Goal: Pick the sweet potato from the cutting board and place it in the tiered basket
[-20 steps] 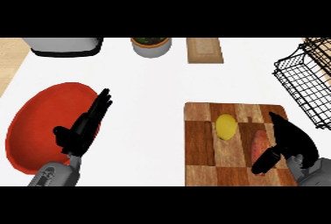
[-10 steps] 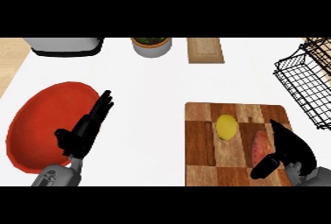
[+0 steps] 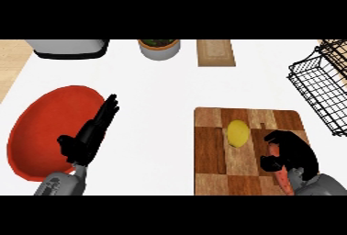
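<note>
Fingers (image 3: 279, 137) of the right hand (image 3: 293, 151) are clasping the sweet potato (image 3: 283, 181) on the cutting board (image 3: 210, 151); left hand (image 3: 85, 142) is hovering open, straight-fingered.

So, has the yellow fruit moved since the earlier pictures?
No. The yellow fruit lies at the same spot on the cutting board, near its far edge, as before.

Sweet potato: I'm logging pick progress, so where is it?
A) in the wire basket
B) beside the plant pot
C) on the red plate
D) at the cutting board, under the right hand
D: the sweet potato shows orange on either side of the right hand, which curls over it above the cutting board.
</note>
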{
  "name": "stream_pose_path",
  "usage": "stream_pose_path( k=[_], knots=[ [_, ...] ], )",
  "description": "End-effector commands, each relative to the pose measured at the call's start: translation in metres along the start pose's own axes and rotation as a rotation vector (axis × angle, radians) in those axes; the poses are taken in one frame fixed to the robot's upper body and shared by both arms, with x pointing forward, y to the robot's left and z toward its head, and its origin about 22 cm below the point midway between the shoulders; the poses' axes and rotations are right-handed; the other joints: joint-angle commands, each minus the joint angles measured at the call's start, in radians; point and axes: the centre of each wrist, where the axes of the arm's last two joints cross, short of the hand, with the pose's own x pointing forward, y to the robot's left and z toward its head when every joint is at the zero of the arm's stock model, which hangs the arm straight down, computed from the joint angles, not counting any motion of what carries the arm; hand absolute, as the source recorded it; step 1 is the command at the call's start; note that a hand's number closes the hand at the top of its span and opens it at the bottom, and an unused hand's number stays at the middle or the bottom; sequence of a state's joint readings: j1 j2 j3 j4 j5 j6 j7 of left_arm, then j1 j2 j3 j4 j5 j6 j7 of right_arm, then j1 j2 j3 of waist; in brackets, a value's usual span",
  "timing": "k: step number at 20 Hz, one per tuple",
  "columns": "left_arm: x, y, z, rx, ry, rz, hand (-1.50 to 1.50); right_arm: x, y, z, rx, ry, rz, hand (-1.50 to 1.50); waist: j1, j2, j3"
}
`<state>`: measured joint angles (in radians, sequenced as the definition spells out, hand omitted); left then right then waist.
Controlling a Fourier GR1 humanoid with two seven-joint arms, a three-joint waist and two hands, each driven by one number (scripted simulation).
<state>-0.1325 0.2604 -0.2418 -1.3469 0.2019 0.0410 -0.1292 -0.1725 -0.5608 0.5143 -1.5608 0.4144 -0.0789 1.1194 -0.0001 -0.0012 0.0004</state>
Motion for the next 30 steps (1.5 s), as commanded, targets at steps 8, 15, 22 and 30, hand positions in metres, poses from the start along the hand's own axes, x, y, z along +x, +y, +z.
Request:
stream_pose_path(
  k=[8, 15, 22, 30],
  knots=[
    [-0.006, -0.002, -0.001, 0.007, 0.014, -0.017, 0.0, 0.021, 0.011, -0.002, -0.099, 0.017, -0.043, 1.5, 0.001, 0.001, -0.001],
    [-0.005, 0.017, 0.014, 0.057, 0.044, -0.004, 0.0, -0.104, -0.029, -0.028, -0.279, 0.33, -0.083, 1.5, -0.063, -0.013, 0.0],
    [-0.006, 0.017, 0.023, 0.069, 0.036, 0.006, 0.0, -0.195, -0.103, -0.016, -0.574, 0.418, -0.311, 1.5, -0.085, -0.02, -0.001],
    [-0.003, 0.008, 0.004, 0.047, 0.018, -0.022, 0.0, -0.193, -0.166, 0.043, -0.828, 0.168, -0.48, 1.5, -0.048, -0.005, -0.002]
  ],
)
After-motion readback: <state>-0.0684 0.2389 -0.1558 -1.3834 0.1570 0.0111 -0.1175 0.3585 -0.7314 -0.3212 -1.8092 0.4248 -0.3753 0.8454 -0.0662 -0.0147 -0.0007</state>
